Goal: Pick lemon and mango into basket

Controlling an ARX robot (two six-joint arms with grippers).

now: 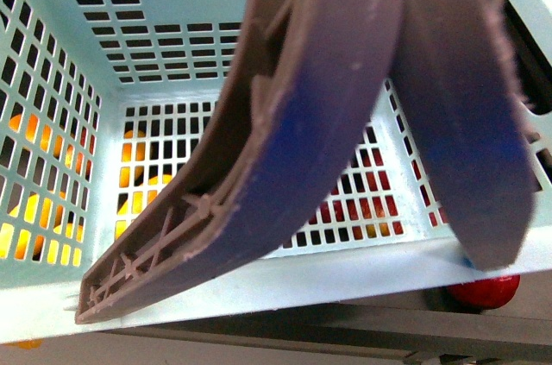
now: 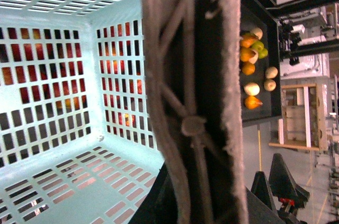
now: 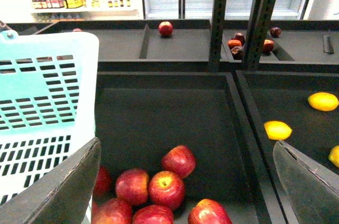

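The empty basket hung raised beside the fruit bins, apparently to catch fruit. The left tool gripped its brown handle. The right tool hovered wide open and empty above red apples, with the lemon in the neighbouring bin.

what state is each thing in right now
basket: nothing inside it
handle: swung up across the basket's opening
right gripper: open, holding nothing, above the red apples
left gripper: holding the basket's handle
lemon: lying loose in the bin beside the apples, not picked
red apples: heaped together in their bin, untouched
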